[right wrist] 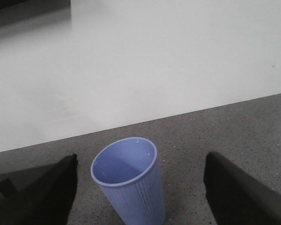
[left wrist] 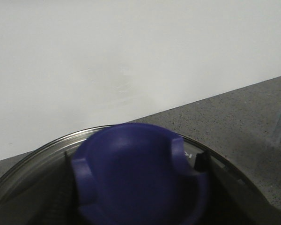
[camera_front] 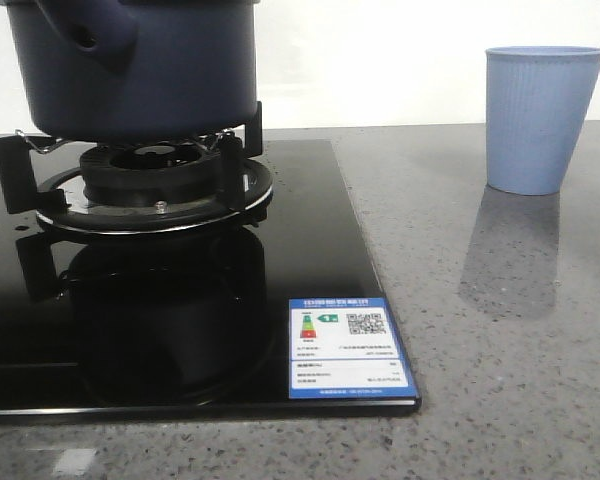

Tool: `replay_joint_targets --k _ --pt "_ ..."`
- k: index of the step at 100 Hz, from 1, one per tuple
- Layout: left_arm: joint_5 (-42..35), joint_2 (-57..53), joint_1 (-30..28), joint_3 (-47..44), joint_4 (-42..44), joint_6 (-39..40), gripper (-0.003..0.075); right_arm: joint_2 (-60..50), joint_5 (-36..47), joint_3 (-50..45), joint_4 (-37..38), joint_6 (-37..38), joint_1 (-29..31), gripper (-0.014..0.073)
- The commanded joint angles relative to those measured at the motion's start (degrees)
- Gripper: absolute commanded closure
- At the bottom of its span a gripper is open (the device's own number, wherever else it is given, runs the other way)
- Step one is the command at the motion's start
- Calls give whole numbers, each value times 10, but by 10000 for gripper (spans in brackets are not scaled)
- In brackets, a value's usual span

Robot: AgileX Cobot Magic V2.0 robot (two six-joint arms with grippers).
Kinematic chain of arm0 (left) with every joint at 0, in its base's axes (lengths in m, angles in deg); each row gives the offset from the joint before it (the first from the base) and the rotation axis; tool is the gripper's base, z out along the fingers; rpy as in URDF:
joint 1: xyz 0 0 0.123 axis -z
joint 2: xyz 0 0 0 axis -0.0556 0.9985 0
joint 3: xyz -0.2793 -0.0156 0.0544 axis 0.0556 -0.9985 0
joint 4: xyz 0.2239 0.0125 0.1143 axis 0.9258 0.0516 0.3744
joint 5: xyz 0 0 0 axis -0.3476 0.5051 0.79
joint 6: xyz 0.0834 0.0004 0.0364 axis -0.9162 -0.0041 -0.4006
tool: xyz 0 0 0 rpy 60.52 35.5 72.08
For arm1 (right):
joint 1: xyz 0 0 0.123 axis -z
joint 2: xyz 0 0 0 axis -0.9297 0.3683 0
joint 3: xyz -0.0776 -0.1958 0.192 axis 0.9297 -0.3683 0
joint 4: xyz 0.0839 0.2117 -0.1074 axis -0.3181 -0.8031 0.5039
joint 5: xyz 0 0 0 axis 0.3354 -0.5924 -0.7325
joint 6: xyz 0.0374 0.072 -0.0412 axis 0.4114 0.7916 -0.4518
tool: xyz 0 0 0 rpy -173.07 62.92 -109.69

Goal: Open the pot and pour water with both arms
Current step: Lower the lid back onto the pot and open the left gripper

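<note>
The dark navy pot [camera_front: 150,75] sits on the gas burner [camera_front: 150,185] at the far left, its stubby hollow handle [camera_front: 95,35] pointing toward me. Its top is cut off in the front view. In the left wrist view, the lid's blue knob [left wrist: 136,178] fills the space between the dark fingers of my left gripper [left wrist: 136,187], which is shut on it. The glass lid [left wrist: 33,159] with its metal rim spreads out behind the knob. My right gripper [right wrist: 141,161] hangs open over the light blue ribbed cup [right wrist: 131,187], one finger on each side and apart from it. Neither gripper shows in the front view.
The black glass hob [camera_front: 180,320] covers the left of the grey stone counter [camera_front: 500,330] and has a blue-and-white label [camera_front: 348,348] at its front right corner. The cup [camera_front: 540,120] stands at the back right. A white wall runs close behind.
</note>
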Motion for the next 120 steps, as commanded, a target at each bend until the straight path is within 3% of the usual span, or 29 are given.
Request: replay_joint_targets --k 1,33,50,58,84,108,115,120 --pt "-60 -16 4 22 2 3 342 -4 -8 16 12 -4 4 114" --pt "-39 -14 4 22 2 3 332 -4 -3 15 12 -4 4 114" --pt "-37 -14 4 22 2 3 167 -4 -3 15 12 -4 4 114" --pt "-37 -18 4 22 2 3 129 -4 -3 15 12 -4 4 114" --pt "-31 -74 -14 22 1 3 131 -4 -3 15 13 -4 4 114" --pt "32 -161 -97 22 2 2 132 -4 -3 15 48 -4 4 121" --pt "68 -182 -128 22 2 2 155 -4 -3 15 68 -4 4 160" --pt "89 -196 -149 22 2 2 212 -4 -3 15 85 -4 4 226"
